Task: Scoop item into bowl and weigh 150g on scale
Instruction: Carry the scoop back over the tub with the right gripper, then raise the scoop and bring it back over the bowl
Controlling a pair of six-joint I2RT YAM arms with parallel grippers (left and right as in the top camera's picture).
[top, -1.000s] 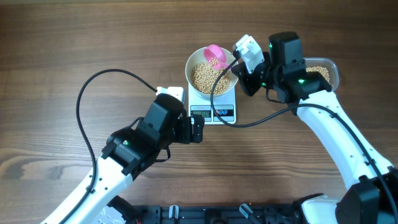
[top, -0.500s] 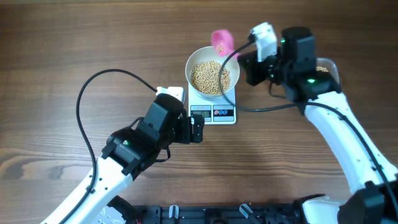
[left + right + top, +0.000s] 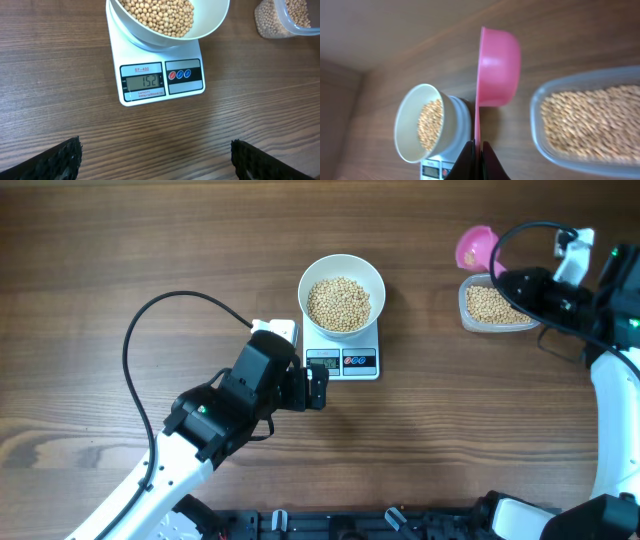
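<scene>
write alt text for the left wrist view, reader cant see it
A white scale reading 152 sits on a wooden table, holding a white bowl of tan beans. A clear tub of beans shows top right; the open left gripper shows dark fingers at the bottom corners.

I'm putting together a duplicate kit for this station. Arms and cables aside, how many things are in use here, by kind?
containers: 2, the white bowl and the clear tub
scale: 1
pink scoop: 1
total: 4
</scene>
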